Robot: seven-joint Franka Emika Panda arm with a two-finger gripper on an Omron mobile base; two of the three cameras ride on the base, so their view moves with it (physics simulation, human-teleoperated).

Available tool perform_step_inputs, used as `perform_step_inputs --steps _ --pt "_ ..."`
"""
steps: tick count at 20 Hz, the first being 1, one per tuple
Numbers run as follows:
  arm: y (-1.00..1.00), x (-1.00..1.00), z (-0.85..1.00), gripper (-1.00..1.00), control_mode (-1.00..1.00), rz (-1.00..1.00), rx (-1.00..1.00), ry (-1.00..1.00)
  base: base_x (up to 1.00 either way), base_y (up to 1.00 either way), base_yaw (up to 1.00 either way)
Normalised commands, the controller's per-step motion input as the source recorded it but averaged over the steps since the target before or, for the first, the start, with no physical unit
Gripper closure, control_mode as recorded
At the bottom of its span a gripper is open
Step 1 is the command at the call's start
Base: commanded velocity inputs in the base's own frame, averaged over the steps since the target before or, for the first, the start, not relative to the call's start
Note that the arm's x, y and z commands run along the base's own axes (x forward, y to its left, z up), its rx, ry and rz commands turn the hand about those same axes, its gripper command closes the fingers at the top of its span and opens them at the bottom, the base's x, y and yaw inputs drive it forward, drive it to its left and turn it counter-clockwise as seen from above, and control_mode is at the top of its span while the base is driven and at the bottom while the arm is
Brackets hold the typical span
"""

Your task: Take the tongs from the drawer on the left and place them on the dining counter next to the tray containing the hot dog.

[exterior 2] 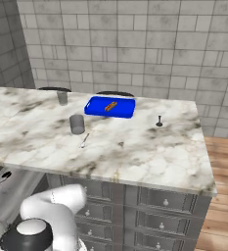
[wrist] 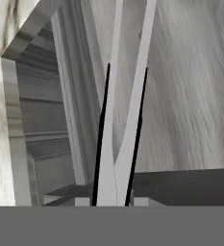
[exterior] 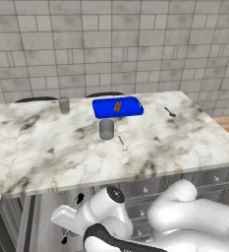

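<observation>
The tongs (wrist: 125,96) run up the hand view as two silver-grey arms with black outer edges, joined low down between my fingertips. My gripper (wrist: 111,202) is shut on the tongs near that joined end. In the left base view my hand hangs below the dining counter (exterior: 175,142) at lower left, with a black end of the tongs (exterior: 79,199) beside it. A dark grey band (wrist: 190,182) under the tongs looks like the open drawer's edge. The blue tray (exterior: 106,112) (exterior 2: 123,112) with the hot dog (exterior: 117,106) (exterior 2: 110,105) lies at the counter's far side.
On the counter stand a grey cup (exterior: 106,129) (exterior 2: 77,124) and a glass (exterior: 64,105) (exterior 2: 62,98). A small dark spoon (exterior: 170,112) (exterior 2: 159,121) lies right of the tray, and a thin utensil (exterior: 122,143) (exterior 2: 84,140) by the cup. Narrow grey drawers (exterior 2: 164,201) front the cabinets.
</observation>
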Motion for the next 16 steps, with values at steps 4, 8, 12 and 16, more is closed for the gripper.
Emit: perform_step_inputs --steps 4,8,12,16 --pt "-0.24 -0.81 1.0 1.0 -1.0 -0.3 0.12 0.01 0.0 0.0 0.0" --pt "-0.04 -0.31 1.0 1.0 -1.0 -0.19 0.0 -0.01 0.0 0.0 0.0" --pt "0.0 -0.05 1.0 1.0 -1.0 -0.19 -0.07 0.0 0.0 0.0 0.0" --pt "0.0 0.04 1.0 1.0 -1.0 -0.25 -0.26 0.06 0.0 0.0 0.0"
